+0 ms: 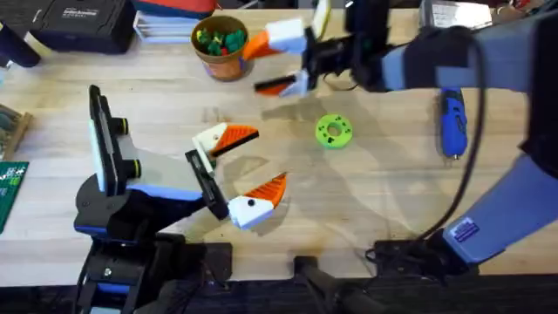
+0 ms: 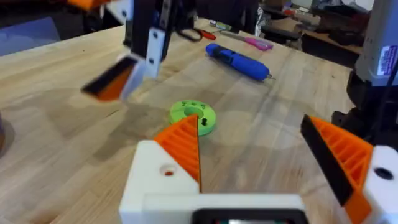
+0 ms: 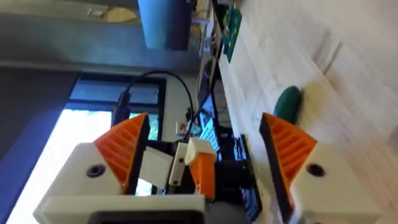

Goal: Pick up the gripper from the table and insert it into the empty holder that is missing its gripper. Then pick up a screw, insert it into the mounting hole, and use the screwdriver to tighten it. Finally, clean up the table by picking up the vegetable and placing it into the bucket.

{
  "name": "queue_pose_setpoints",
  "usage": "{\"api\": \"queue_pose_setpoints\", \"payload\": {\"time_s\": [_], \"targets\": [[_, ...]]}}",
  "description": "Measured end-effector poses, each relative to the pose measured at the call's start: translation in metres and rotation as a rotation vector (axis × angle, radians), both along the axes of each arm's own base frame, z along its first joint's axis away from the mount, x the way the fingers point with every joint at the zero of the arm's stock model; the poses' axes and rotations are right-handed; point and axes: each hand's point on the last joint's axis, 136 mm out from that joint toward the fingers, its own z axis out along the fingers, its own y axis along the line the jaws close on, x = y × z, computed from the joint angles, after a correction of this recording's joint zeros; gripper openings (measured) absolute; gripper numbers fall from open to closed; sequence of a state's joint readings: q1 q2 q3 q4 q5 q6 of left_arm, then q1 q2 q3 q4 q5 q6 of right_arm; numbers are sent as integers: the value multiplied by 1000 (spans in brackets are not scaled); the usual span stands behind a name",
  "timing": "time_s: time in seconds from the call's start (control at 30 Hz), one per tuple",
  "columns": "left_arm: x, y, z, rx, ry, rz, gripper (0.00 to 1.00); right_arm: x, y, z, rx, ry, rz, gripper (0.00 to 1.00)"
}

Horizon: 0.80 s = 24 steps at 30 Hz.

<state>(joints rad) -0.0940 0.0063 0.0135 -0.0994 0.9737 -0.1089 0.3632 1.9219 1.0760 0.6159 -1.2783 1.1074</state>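
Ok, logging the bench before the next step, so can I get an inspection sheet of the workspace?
Surface: pale wooden table, no spills seen.
Job's things: screwdriver lies on the right side; bucket at the back holds green toy pieces; vegetable lies on the wood near the right tool.
Clutter: lime-green disc mid-table.
Grippers: left tool open, empty; right tool open beside the bucket.
Cables: black cable hangs along the right arm.
Surroundings: black case, circuit board.
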Motion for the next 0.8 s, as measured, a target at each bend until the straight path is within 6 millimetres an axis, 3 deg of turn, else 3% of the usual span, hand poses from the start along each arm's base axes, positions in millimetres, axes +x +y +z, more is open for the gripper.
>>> {"api": "queue_pose_setpoints", "payload": {"time_s": [0.17, 0.33, 0.6, 0.8], "targets": [[0, 0, 0, 0, 0, 0, 986, 21, -33, 31, -10, -90, -131, 994], [0, 0, 0, 0, 0, -1, 986, 12, -53, 39, -143, -99, -243, 994], [0, 0, 0, 0, 0, -3, 985, -36, -103, 43, -520, -257, -395, 995], [0, 0, 0, 0, 1, -3, 985, -94, -137, 20, -910, -359, -383, 994]]}}
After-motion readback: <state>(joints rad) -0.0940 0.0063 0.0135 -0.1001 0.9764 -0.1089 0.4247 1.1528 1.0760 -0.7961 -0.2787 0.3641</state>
